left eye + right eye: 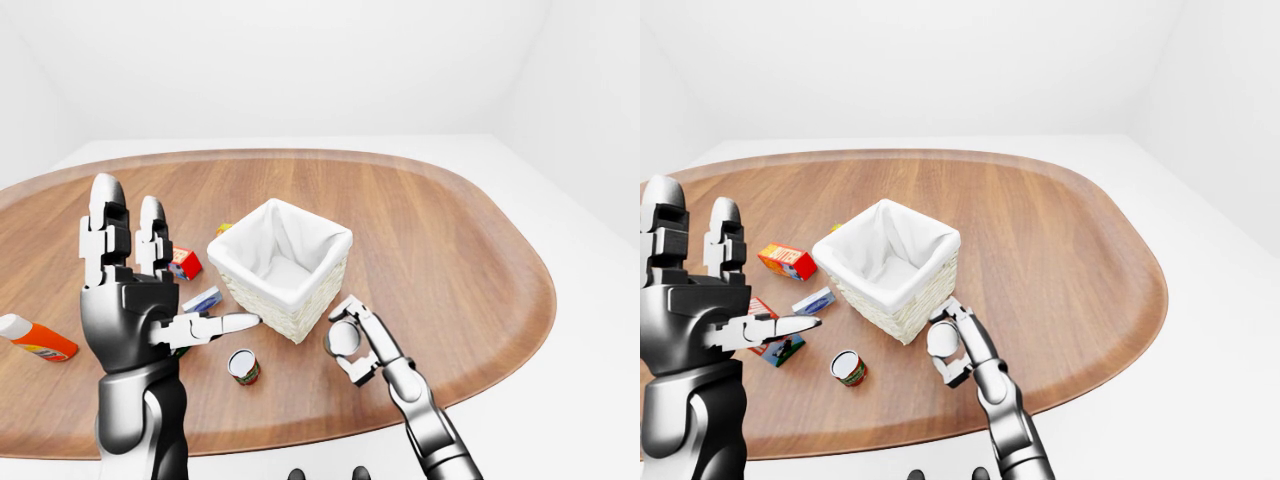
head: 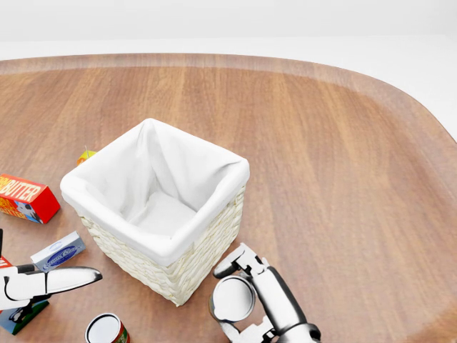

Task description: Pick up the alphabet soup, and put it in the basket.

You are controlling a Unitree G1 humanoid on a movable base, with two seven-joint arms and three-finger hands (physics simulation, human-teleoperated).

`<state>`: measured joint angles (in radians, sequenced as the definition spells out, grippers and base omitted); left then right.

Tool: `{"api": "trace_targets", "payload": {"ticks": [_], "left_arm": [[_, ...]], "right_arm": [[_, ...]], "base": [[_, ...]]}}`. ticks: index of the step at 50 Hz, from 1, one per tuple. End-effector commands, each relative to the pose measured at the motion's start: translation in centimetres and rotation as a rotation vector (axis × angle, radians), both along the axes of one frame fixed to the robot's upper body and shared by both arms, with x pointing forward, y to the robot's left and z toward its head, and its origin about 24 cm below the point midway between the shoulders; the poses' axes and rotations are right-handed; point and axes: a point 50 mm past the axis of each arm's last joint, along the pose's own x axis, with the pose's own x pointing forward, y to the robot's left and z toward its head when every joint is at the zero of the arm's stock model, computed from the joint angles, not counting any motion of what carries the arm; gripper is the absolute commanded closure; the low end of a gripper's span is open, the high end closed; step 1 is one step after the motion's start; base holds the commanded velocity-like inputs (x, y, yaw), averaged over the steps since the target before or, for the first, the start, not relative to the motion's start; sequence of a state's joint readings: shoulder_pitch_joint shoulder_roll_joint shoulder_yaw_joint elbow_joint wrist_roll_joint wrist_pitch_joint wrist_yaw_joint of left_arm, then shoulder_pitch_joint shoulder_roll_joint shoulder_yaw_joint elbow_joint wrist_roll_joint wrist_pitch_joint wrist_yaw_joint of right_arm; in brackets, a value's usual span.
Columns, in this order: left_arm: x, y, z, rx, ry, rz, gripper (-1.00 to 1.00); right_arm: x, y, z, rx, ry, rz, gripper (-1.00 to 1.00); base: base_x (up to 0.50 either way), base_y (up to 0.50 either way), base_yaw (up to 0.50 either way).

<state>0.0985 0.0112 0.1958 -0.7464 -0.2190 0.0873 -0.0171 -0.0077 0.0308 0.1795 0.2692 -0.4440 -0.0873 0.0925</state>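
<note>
The silver-topped alphabet soup can (image 2: 232,298) sits clamped in my right hand (image 2: 265,304), just beside the white-lined wicker basket (image 2: 158,207), near its lower corner in the head view. I should raise it above the rim before crossing, then release over the liner. My left hand (image 1: 130,300) hangs spread, holding nothing.

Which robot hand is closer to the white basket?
The right robot hand is closer. It holds a can just right of the basket's lower corner in the head view. The left robot hand is raised, open, off to the basket's left.
</note>
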Motion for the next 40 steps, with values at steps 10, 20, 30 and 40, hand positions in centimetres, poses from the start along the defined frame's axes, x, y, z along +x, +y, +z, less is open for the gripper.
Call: {"api": "trace_targets", "payload": {"ticks": [10, 20, 30, 40], "left_arm": [[0.1, 0.0, -0.1, 0.001, 0.006, 0.001, -1.0], [0.0, -0.1, 0.0, 0.002, 0.001, 0.002, -1.0], [0.1, -0.1, -0.1, 0.003, 0.004, 0.0, -1.0], [0.0, -0.1, 0.0, 0.004, 0.0, 0.001, -1.0]], "right_arm": [[-0.9, -0.5, 6.5, 0.063, -0.241, -0.004, 1.0], [-1.5, -0.8, 9.1, 0.087, -0.296, -0.019, 1.0], [-2.6, -0.7, 12.6, 0.117, -0.421, -0.002, 1.0], [-3.4, -0.7, 16.5, 0.141, -0.593, 0.027, 1.0]], "base": [[0.0, 0.0, 0.0], [0.0, 0.0, 0.0], [0.0, 0.0, 0.0], [0.0, 0.0, 0.0]]}}
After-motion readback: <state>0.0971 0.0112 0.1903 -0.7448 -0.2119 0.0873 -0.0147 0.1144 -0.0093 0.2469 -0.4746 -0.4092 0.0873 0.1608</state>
